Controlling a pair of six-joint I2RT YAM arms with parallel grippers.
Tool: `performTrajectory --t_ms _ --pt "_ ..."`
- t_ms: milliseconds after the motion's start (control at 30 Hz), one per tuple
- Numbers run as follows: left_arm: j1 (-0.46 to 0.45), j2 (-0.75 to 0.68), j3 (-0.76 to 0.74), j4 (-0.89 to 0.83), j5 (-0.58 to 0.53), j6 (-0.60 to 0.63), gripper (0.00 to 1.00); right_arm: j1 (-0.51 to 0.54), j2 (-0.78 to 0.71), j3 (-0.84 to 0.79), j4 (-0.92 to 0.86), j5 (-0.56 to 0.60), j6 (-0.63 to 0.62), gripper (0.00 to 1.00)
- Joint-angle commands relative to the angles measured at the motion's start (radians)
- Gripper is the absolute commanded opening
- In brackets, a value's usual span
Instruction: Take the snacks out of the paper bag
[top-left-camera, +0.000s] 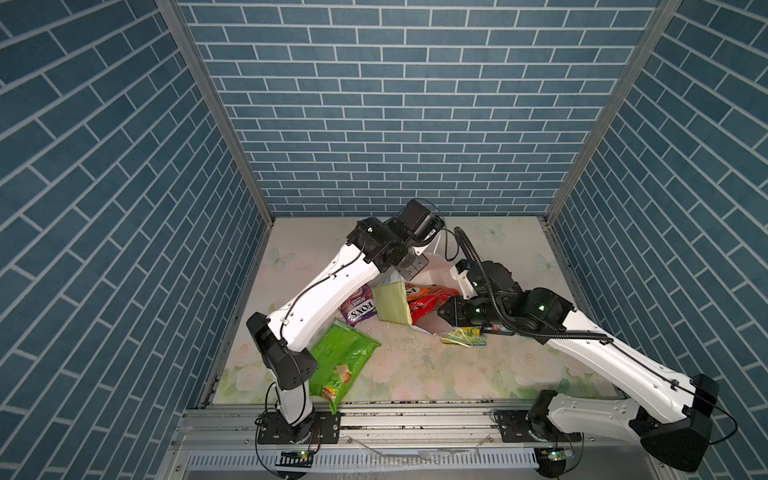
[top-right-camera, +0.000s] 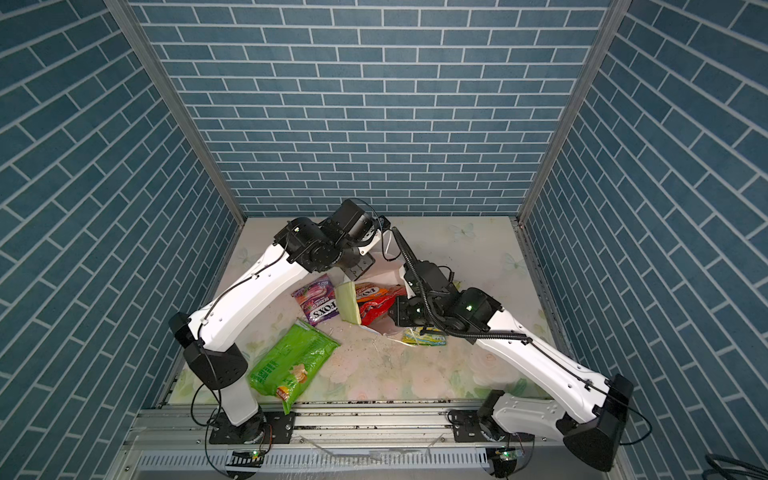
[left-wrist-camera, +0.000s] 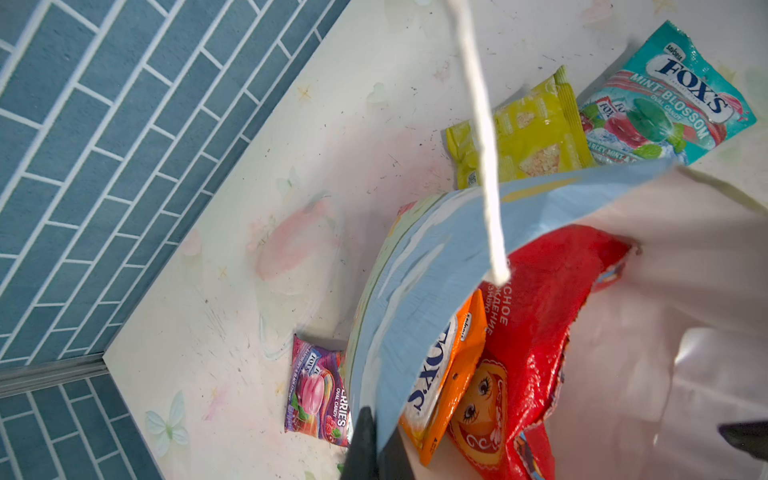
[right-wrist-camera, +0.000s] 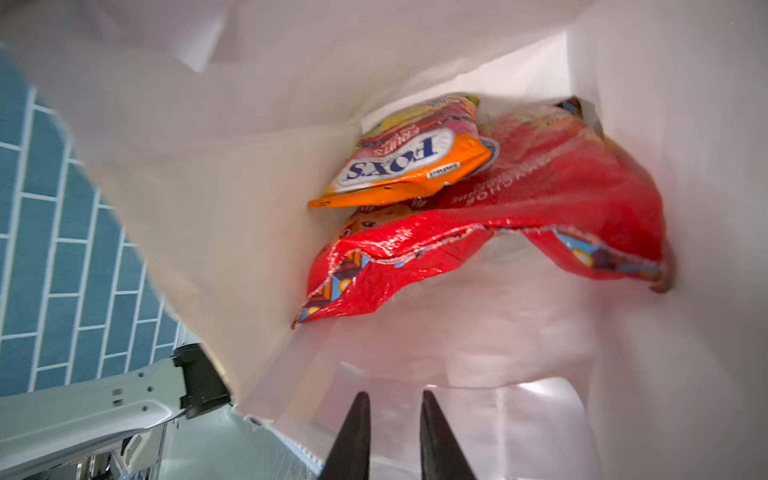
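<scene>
Left of the paper bag (top-left-camera: 390, 305), the green chip bag (top-left-camera: 338, 361) lies flat on the table (top-left-camera: 415, 365). The purple FOX'S pack (top-left-camera: 359, 305) sits just beside the bag's yellow side. My left gripper (left-wrist-camera: 376, 449) is pinched tight on the bag's blue-printed wall at the rim. Inside the bag, the orange FOX'S pack (right-wrist-camera: 399, 166) overlaps the red pack (right-wrist-camera: 540, 199). Both are deeper in than my right gripper (right-wrist-camera: 392, 415), whose fingers stand slightly apart and empty at the bag's mouth. A small yellow-green pack (top-left-camera: 463, 336) lies just right of the bag.
</scene>
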Motion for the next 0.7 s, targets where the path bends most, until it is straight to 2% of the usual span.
performTrajectory --t_ms 0,367,667 --pt "-0.022 -0.068 -0.032 0.042 0.010 -0.048 0.00 0.014 -0.035 -0.036 0.041 0.079 0.104 0.22" --pt "-0.098 -0.119 -0.140 0.086 0.051 -0.122 0.00 0.021 -0.123 -0.182 0.075 0.243 0.284 0.22" --pt "-0.167 -0.111 -0.172 0.129 0.092 -0.166 0.00 0.021 -0.205 -0.262 0.061 0.289 0.350 0.22"
